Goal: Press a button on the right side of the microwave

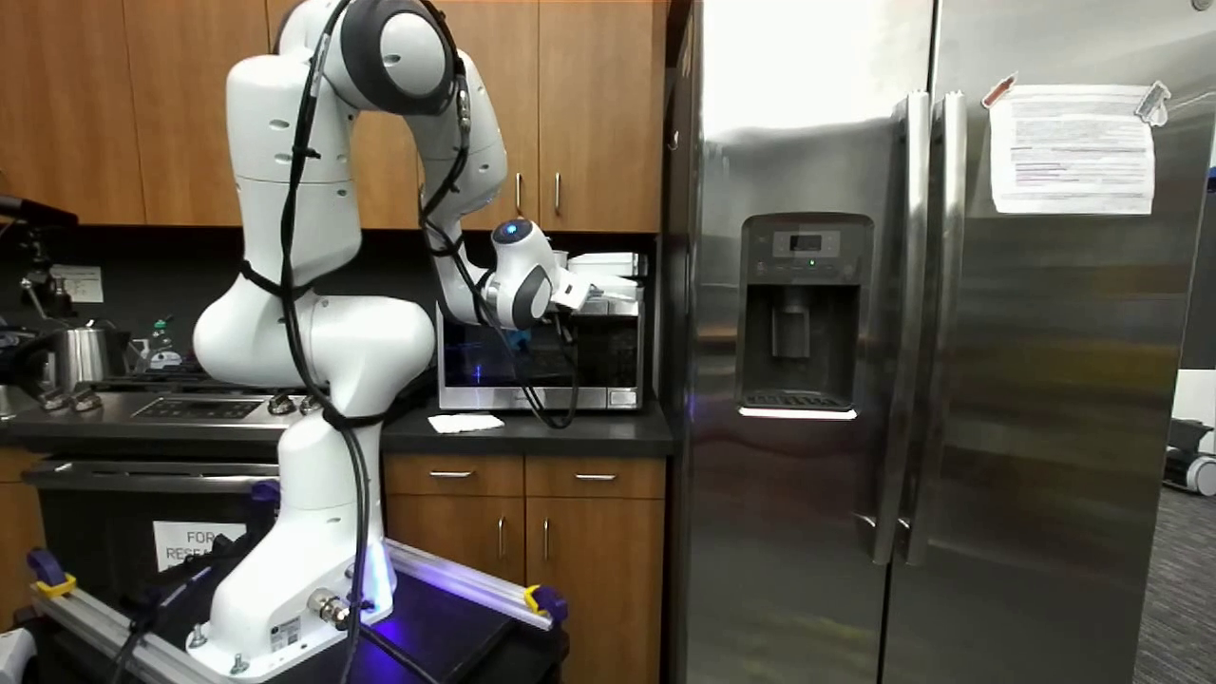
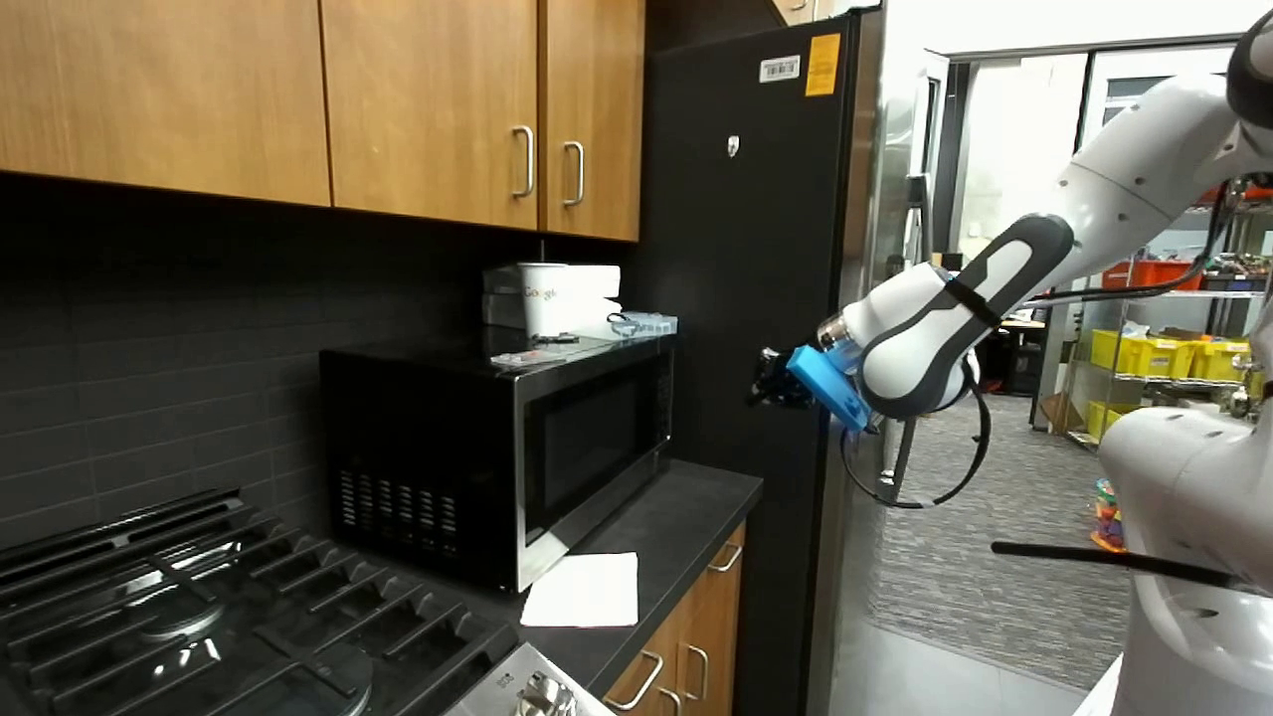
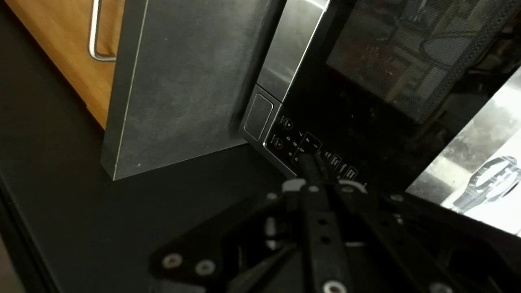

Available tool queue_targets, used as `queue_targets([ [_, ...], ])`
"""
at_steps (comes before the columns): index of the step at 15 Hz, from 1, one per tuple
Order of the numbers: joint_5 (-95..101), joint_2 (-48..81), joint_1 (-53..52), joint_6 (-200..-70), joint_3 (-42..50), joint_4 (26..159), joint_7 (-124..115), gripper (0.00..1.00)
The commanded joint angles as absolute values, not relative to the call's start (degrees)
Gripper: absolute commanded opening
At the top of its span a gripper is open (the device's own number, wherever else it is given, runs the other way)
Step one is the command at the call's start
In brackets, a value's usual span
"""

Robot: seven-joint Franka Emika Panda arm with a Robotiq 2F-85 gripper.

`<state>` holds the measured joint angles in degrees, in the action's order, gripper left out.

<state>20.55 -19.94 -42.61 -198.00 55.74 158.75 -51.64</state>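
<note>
- Boxy silver-framed, dark-windowed microwave (image 2: pixel 497 438): on the flat dark-grey worktop (image 2: pixel 698 502).
- Slim black fingers (image 3: pixel 311 174): together, apart from its black numbered keypad (image 3: pixel 294 143).

A big shiny fridge (image 1: pixel 1026 399) stands beside the worktop (image 2: pixel 696 507), a page of print (image 1: pixel 1073 152) is stuck on its front, and brown wooden cupboards (image 1: pixel 598 109) hang up high in both exterior views. A white sheet (image 2: pixel 582 592) lies flat on the worktop close to the stove (image 2: pixel 239 636), and higher up a white cup (image 2: pixel 542 303) with letters on it stands in front of some white boxes (image 2: pixel 594 281). In an exterior view a small bottle (image 1: pixel 161 346) stands near a shiny kettle (image 1: pixel 90 356), and far off in an exterior view there are yellow bins (image 2: pixel 1144 356), a red bin (image 2: pixel 1159 272) and grey carpet (image 2: pixel 965 567).
</note>
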Motion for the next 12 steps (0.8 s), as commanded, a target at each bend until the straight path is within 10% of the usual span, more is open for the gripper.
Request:
queue_targets([
  [1, 25.25, -26.60, -54.04, -198.00, 70.94, 158.47, -48.74, 0.00],
  [12, 9.43, -41.49, -80.65, -197.71, 94.47, 148.99, -19.33, 0.00],
])
